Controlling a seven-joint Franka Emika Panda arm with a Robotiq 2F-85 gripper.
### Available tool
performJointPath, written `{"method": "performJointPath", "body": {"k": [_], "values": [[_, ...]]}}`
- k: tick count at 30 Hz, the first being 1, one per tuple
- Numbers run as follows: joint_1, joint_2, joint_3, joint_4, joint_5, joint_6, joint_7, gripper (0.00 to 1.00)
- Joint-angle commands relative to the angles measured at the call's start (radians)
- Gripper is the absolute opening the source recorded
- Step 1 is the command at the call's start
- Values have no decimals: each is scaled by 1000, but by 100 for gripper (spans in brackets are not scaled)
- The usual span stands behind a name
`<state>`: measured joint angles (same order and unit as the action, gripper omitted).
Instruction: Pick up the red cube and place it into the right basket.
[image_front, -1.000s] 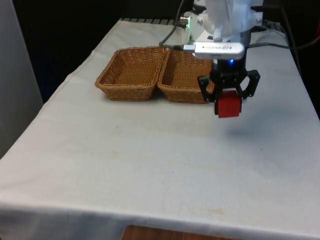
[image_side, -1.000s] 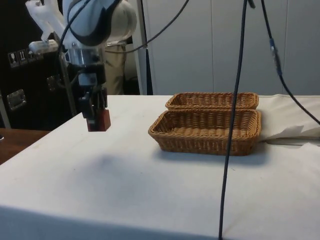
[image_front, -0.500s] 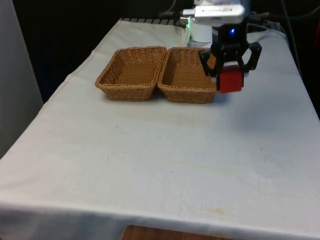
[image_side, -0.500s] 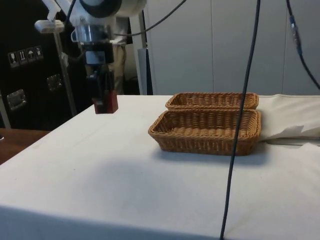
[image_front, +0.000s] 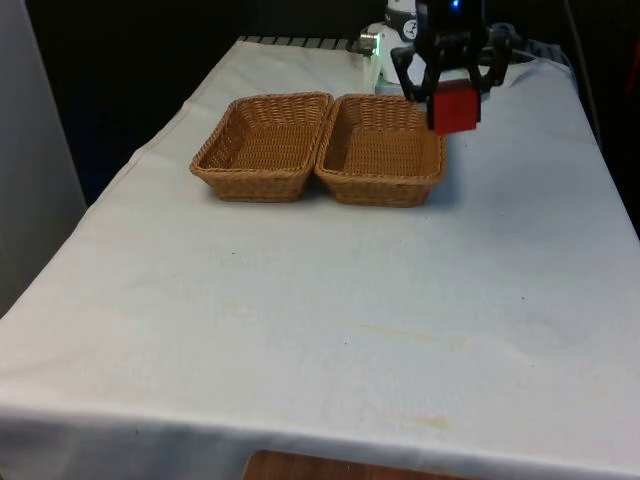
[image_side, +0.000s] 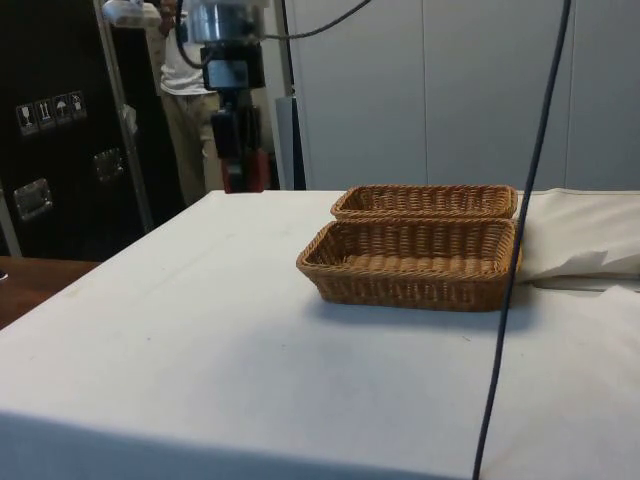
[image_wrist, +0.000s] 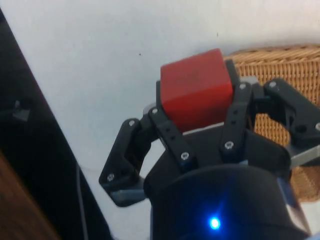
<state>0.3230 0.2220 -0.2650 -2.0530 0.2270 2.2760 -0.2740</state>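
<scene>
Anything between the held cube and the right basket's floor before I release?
No: in the front view the red cube hangs by the right basket rim, nothing between.

Front view: arm above the tool (image_front: 452, 88) cut off by the top edge. Side view: red cube (image_side: 250, 171) partly hidden behind the tool; person (image_side: 185, 110) cropped at the top.

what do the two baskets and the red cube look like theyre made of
Right basket and left basket: woven wicker or rattan by the look, light brown and matte, with visible ribbed weave and braided rims. Red cube, held in the gripper: a solid block with a matte, faintly speckled face and softened edges, possibly painted wood, foam or plastic; the look leaves it open.
</scene>
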Motion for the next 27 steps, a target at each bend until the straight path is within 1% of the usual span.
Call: {"method": "performJointPath", "body": {"k": [1,2,3,5,10,11,12,14,18,19,20,23,26,27], "values": [[2,-25,-5,-21,-13,0,4,3],[1,-13,-1,-11,-1,0,-1,3],[2,-36,-6,-31,-15,0,3,3],[2,-73,-8,-65,-22,1,2,3],[-1,-131,-13,-117,-35,0,0,3],[-1,-123,-11,-112,-24,0,-4,3],[-1,-144,-14,-129,-38,0,-1,3],[-3,-181,-17,-161,-47,-1,-2,3],[-5,-230,-23,-205,-55,1,-7,3],[-3,-213,-21,-192,-43,0,-9,3],[-6,-253,-26,-226,-59,3,-8,3],[-7,-285,-30,-257,-64,6,-12,3],[-8,-314,-36,-286,-67,8,-18,3],[-5,-300,-36,-273,-57,1,-20,3]]}}
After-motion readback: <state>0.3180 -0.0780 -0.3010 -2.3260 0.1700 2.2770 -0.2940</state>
